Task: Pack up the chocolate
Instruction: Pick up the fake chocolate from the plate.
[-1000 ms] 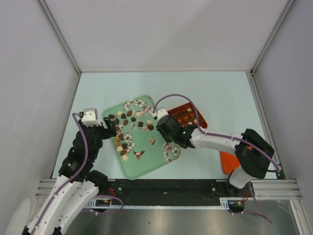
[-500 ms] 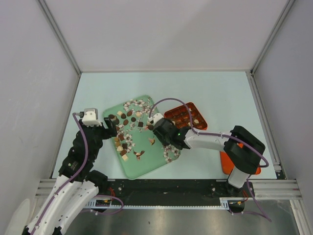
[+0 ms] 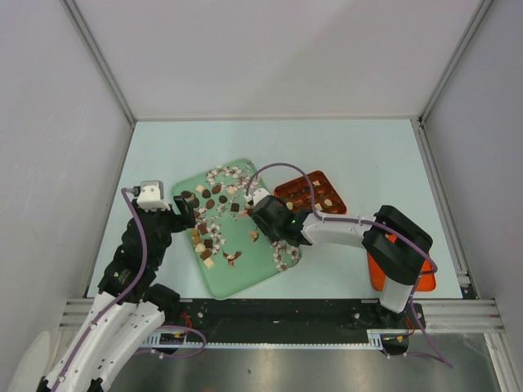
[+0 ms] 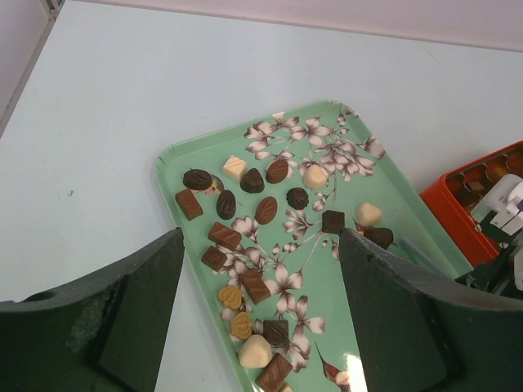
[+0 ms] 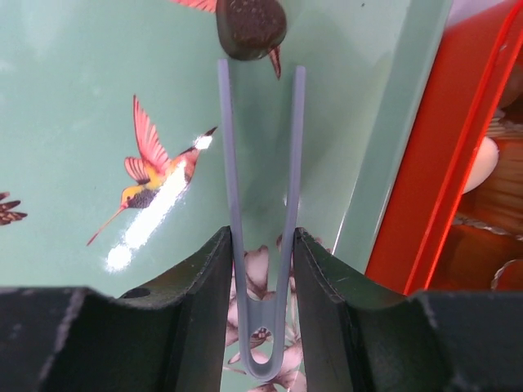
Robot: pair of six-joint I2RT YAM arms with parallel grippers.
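Top external view: packing partly done; box (image 3: 315, 192) has some cells filled, how many I can't tell; most chocolate (image 3: 208, 220) lies loose on the tray (image 3: 245, 269), so a lot is left.

Right wrist view: right gripper (image 5: 260, 245) is clenched on tweezers (image 5: 229, 155), fingers pressing on both tines; the tines stand apart at the tips; a dark piece (image 5: 249, 24) sits just ahead of the tips, touching or nearly touching them, not yet between them; judged step: lining up to pick this piece; box wall (image 5: 425, 188) is close on the gripper's right, with a cream piece (image 5: 482, 163) in a cell beyond it; tray surface (image 5: 98, 98) is under and left of the gripper.

Pose, top view: right arm is stretched leftward across the table, elbow bent near its base, right gripper (image 3: 257, 214) low over the tray's right side, the box just behind it on its right.

Left wrist view: left gripper (image 4: 261, 237) is released, jaws wide, nothing between them; it hovers above the tray's left edge, tilted down; chocolate (image 4: 253, 204) is spread below and ahead of it, not touched; the box corner (image 4: 482, 188) shows far to its right.

Top view: left arm is folded upright at the tray's left side, left gripper (image 3: 186, 208) pointing at the tray; it looks idle.
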